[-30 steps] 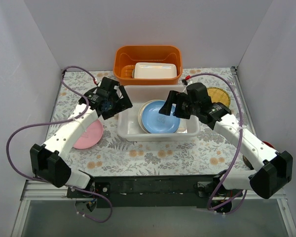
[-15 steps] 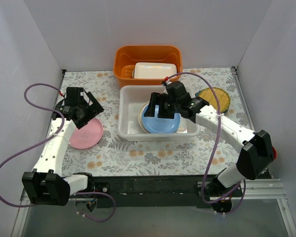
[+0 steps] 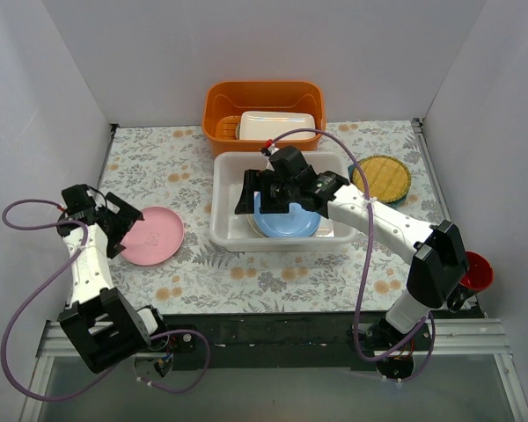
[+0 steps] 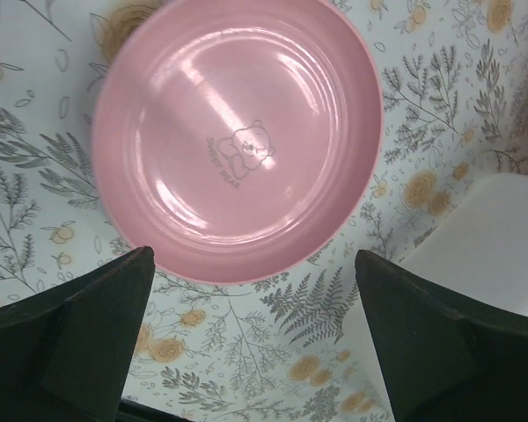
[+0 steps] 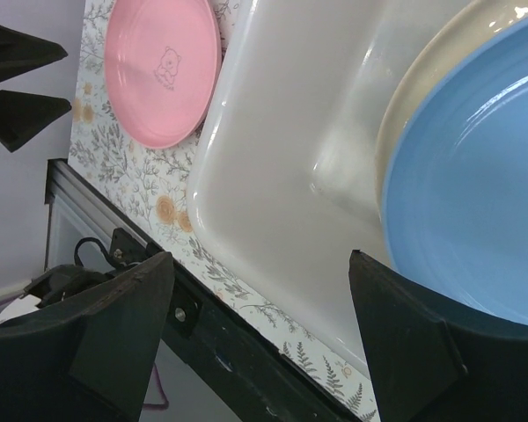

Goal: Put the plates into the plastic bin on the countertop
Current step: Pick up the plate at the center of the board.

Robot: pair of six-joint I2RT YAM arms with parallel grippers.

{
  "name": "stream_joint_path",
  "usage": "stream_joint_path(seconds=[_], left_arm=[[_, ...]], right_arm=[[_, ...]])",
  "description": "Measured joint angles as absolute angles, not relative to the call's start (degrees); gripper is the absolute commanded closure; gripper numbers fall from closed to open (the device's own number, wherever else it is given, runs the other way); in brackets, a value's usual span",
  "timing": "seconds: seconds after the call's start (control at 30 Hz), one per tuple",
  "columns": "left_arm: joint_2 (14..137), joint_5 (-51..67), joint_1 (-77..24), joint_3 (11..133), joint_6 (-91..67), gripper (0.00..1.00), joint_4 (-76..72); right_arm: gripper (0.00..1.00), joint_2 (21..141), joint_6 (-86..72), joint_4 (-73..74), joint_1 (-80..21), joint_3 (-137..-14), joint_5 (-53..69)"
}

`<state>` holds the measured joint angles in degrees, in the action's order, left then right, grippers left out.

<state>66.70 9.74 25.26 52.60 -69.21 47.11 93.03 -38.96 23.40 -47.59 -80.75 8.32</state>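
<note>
A pink plate (image 3: 154,236) lies on the countertop's leaf-printed cloth (image 3: 273,277), left of the plastic bin (image 3: 222,236). My left gripper (image 3: 126,229) is open and empty, hovering just over the plate's left edge; the left wrist view shows the plate (image 4: 238,141) ahead of the gripper (image 4: 253,257). A light blue plate (image 3: 286,224) lies on a cream plate (image 3: 250,215) inside the bin. My right gripper (image 3: 262,202) is open and empty above the bin's left half (image 5: 282,158), beside the blue plate (image 5: 475,220). A yellow woven plate (image 3: 383,176) lies right of the bin.
An orange tub (image 3: 264,97) holding a small white box (image 3: 277,126) stands behind the bin. A red bowl (image 3: 475,271) sits at the right edge by the right arm's base. White walls close in three sides. The bin corner (image 4: 484,237) shows in the left wrist view.
My left arm swung left and to the front from the bin's left rim to the pink plate. My right gripper moved left across the bin, to the blue plate's left edge.
</note>
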Motion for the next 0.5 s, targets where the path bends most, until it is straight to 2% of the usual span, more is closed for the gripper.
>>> stream_joint_path(seconds=[0.13, 0.5], left_arm=[[66.67, 9.15, 28.53, 52.23, -67.40, 0.02, 46.61], [67.44, 5.10, 28.67, 52.23, -65.58, 0.02, 46.26]], right_arm=[[0.13, 93.27, -38.96, 23.38, -47.59, -80.90, 8.34], [0.13, 94.13, -38.96, 23.38, -47.64, -81.34, 8.78]])
